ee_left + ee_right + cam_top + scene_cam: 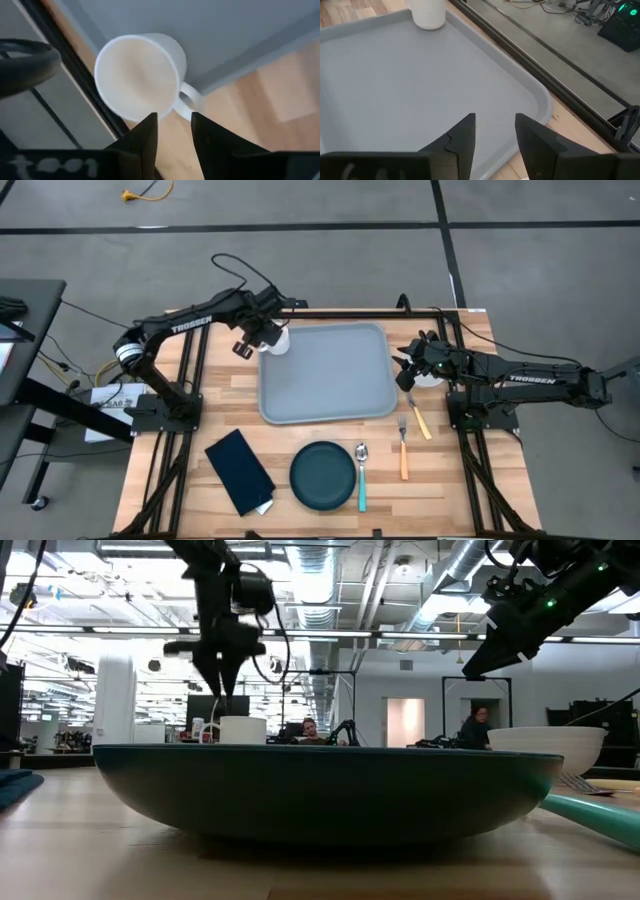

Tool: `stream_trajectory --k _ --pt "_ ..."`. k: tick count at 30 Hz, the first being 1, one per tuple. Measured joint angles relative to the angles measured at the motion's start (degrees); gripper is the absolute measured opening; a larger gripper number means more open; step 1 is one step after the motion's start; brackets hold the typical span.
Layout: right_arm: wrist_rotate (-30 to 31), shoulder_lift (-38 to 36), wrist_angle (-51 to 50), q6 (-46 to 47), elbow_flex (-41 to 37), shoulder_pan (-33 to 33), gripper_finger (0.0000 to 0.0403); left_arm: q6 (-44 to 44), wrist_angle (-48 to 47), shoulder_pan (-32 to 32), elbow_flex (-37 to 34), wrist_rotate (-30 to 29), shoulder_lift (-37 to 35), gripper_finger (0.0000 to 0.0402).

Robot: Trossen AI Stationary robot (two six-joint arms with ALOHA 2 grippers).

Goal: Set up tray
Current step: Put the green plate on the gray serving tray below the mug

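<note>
left end effector (262, 340), fingers parted, hovers just off the tray (325, 375)'s far left corner.

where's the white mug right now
In the high view the white mug stands in the tray's far left corner, directly under the left gripper, whose fingers are open above its handle.

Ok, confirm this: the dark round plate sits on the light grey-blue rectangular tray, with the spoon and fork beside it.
Not quite. The dark round plate sits on the wooden table, in front of the light grey-blue rectangular tray, not on it. The high view shows it. The spoon and fork do lie beside the plate.
</note>
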Motion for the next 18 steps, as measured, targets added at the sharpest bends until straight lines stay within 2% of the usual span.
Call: stream_trajectory --k 4,8,11,15,18 --pt "0.0 0.0 0.0 0.0 0.0 0.0 0.0134 -16.3 -8.7 -2.2 5.5 2.4 0.0 0.011" --pt "0.0 0.0 0.0 0.0 0.0 0.0 0.0133 -32.2 -17.2 -4.7 8.6 10.6 0.0 0.011" --pt "0.0 0.0 0.0 0.0 0.0 0.0 0.0133 -41.3 -18.8 -6.5 8.8 18.8 0.0 0.011" --pt "0.0 0.0 0.0 0.0 0.0 0.0 0.0134 -41.0 -19.0 -10.7 7.0 29.7 -0.1 0.011" --pt "0.0 0.0 0.0 0.0 0.0 0.0 0.0133 -36.7 -18.2 -15.6 5.5 30.5 0.0 0.011"
